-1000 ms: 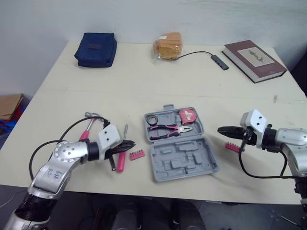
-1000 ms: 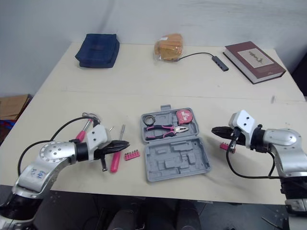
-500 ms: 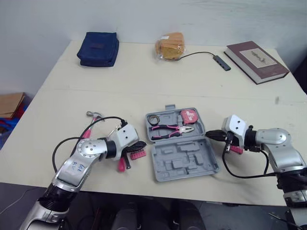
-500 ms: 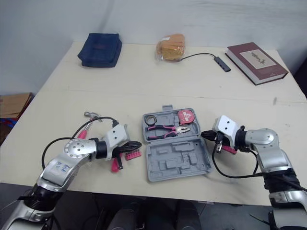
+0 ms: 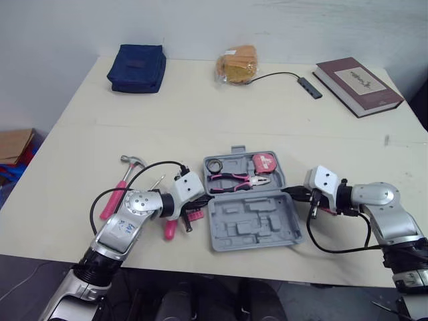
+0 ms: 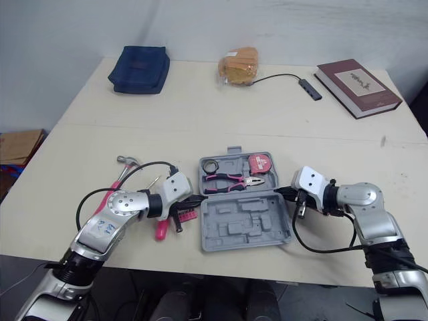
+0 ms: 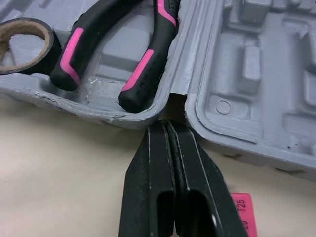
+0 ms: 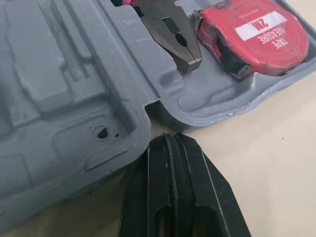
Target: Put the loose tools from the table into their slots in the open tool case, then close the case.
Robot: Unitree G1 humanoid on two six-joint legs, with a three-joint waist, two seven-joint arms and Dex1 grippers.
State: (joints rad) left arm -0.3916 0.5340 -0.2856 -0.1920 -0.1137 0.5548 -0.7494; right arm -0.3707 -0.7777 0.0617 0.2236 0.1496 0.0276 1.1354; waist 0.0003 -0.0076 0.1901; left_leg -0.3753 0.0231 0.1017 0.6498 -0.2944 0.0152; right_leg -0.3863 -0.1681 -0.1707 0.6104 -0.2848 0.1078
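The grey tool case (image 5: 254,217) lies open near the table's front edge, its two halves one behind the other. Its far half holds a tape roll (image 5: 214,165), pink-handled pliers (image 5: 237,179) and a red tape measure (image 5: 264,162). My left gripper (image 5: 200,198) is shut, its tips at the hinge notch (image 7: 172,98) on the case's left side. My right gripper (image 5: 289,191) is shut too, its tips at the hinge notch on the right side. Loose on the table lie a pink hammer (image 5: 115,197), a pink screwdriver (image 5: 170,230) and a pink bit holder (image 5: 194,215).
A small pink part (image 5: 328,210) lies under my right arm. At the table's far side sit a blue pouch (image 5: 137,67), a bagged bun (image 5: 235,63), a cabled adapter (image 5: 308,85) and a book (image 5: 358,75). A cardboard box (image 5: 13,144) stands on the floor at left.
Both grippers have moved inward across the table to the two ends of the case's hinge. The case has turned slightly; the loose tools lie where they were.
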